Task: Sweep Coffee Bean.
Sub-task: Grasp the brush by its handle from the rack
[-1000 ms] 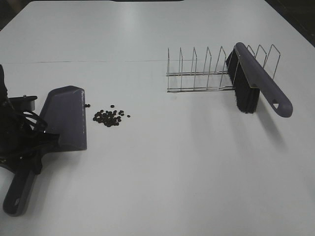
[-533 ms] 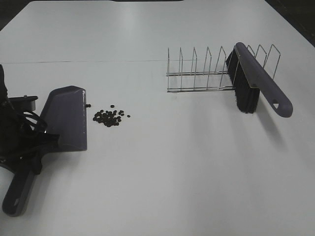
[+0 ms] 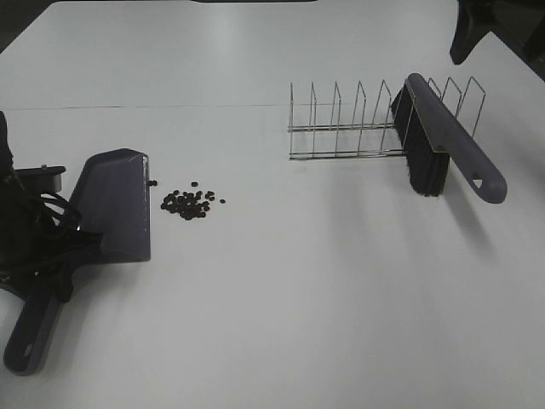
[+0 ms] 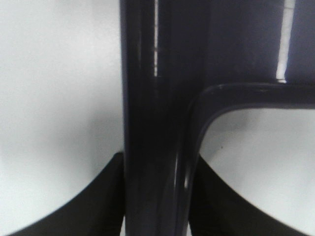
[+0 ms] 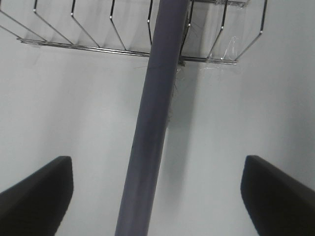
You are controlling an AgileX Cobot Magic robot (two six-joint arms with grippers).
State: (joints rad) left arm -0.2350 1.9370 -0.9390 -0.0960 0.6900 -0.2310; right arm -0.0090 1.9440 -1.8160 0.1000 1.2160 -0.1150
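Observation:
The coffee beans (image 3: 189,203) lie in a small dark pile on the white table, just right of the purple dustpan (image 3: 115,204). My left gripper (image 3: 53,256) is shut on the dustpan's handle (image 4: 147,98), which fills the left wrist view between the fingers. The purple brush (image 3: 447,145) with black bristles leans in a wire rack (image 3: 349,128). My right gripper (image 3: 470,27) hangs above and behind the brush. In the right wrist view the right gripper (image 5: 157,189) is wide open, and the brush handle (image 5: 155,108) runs below, between the fingers without touching them.
The wire rack stands at the back right, its bars also showing in the right wrist view (image 5: 98,46). A thin seam (image 3: 170,106) crosses the table behind the dustpan. The left arm's cables (image 3: 25,230) lie beside the dustpan.
My right arm has come into view at the top right corner of the exterior view. The dustpan, beans and brush have not moved.

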